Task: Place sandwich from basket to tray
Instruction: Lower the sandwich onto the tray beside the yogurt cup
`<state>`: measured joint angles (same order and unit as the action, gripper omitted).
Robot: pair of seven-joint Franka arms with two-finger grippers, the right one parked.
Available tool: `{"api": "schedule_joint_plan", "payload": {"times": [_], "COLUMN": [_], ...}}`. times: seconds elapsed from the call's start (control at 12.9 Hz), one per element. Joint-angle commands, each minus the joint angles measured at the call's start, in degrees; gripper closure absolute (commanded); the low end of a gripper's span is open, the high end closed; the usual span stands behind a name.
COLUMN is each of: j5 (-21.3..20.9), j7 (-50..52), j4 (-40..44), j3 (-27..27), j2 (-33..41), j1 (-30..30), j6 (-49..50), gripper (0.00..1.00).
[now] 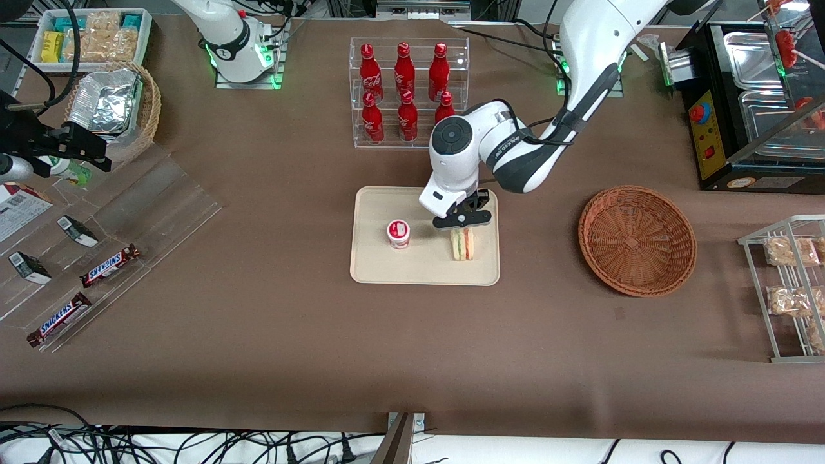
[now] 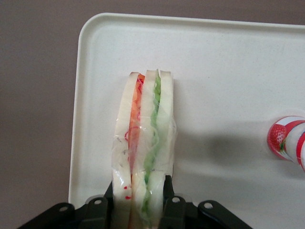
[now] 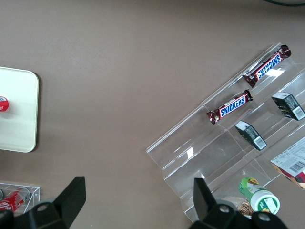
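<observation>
The sandwich point(image 1: 462, 244) point(image 2: 145, 138) stands on its edge on the cream tray point(image 1: 419, 274) point(image 2: 228, 67), near the tray's side toward the working arm, with its green and red filling facing up. My left gripper point(image 1: 462, 225) point(image 2: 139, 202) is directly over it. Its black fingers point(image 2: 167, 191) press on both bread faces, so it is shut on the sandwich. The reddish-brown wicker basket point(image 1: 637, 240) sits beside the tray toward the working arm's end of the table, with nothing in it.
A small strawberry yogurt cup point(image 1: 399, 233) point(image 2: 288, 140) stands on the tray beside the sandwich. A clear rack of red cola bottles point(image 1: 405, 90) stands farther from the front camera than the tray. A wire snack rack point(image 1: 789, 290) is at the working arm's end, and a clear candy display point(image 1: 109, 264) at the parked arm's end.
</observation>
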<state>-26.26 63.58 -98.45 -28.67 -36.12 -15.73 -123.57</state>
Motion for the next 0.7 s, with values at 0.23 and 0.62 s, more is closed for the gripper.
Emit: {"api": "schedule_joint_plan", "payload": {"times": [0.23,0.62], "j5": [-4.5,-4.5], "j7": [3.9,4.0], "j4": [1.0,1.0], "j3": [0.0,0.0], "j2": [-1.1,-1.1], "j1": [-0.5,-0.6], "j6": [0.1,0.1], "gripper": [0.62,0.18]}}
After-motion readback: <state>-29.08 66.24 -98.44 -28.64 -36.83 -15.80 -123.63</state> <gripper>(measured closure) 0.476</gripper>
